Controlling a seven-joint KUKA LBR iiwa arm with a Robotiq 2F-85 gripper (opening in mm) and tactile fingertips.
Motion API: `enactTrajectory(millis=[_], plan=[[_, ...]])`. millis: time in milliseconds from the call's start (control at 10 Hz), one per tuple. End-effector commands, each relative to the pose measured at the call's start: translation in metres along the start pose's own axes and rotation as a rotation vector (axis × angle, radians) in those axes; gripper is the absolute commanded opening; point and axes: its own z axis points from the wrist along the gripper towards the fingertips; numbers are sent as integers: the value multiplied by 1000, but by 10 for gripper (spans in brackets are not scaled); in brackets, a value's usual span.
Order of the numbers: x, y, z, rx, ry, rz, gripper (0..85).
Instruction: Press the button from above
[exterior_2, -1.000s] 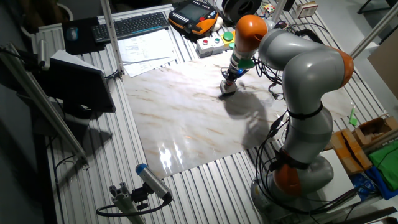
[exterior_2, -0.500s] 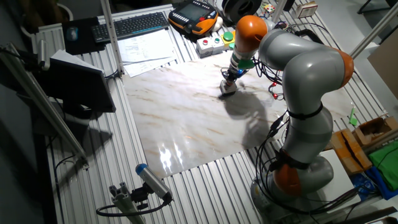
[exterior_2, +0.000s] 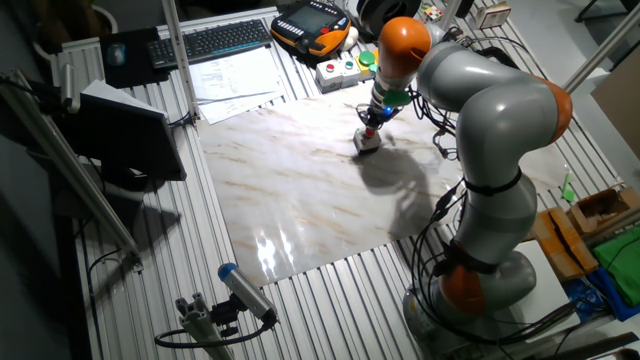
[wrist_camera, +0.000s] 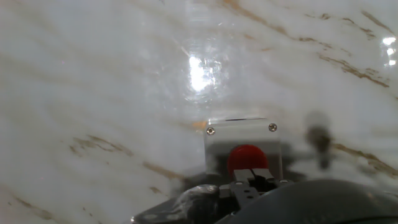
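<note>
The button (wrist_camera: 247, 157) is small, round and red, on top of a small grey square box (wrist_camera: 241, 133) on the marble slab. In the hand view my gripper (wrist_camera: 252, 178) is right over it, and the fingertips (wrist_camera: 244, 182) lie side by side, touching each other and overlapping the button's near edge. I cannot tell whether they touch the button. In the fixed view the box (exterior_2: 366, 144) sits near the slab's far right, with my gripper (exterior_2: 371, 126) pointing down just above it. The button itself shows there just below the hand.
A marble slab (exterior_2: 300, 190) covers the table's middle. Behind it are several small boxes with coloured buttons (exterior_2: 342, 71), an orange-black pendant (exterior_2: 312, 27), a keyboard (exterior_2: 212, 40) and papers (exterior_2: 237, 76). Cables (exterior_2: 440, 130) hang beside the arm.
The hand and the orange wrist joint have risen slightly above the box. The box has not moved.
</note>
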Motion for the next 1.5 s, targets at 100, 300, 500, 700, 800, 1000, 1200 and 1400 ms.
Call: enactTrajectory(millis=[100, 300, 500, 700, 800, 1000, 1200, 1400], plan=[[3, 0, -8, 16, -1, -3, 7], [6, -2, -13, 29, -4, -6, 7], [8, -3, -17, 34, -6, -8, 7], [11, -7, -23, 16, -1, -9, 7], [14, -8, -28, 17, 0, -11, 7], [18, -11, -39, 22, 3, -20, 7], [23, -7, -50, 22, -5, -14, 7], [26, -5, -57, 23, -9, -18, 7]])
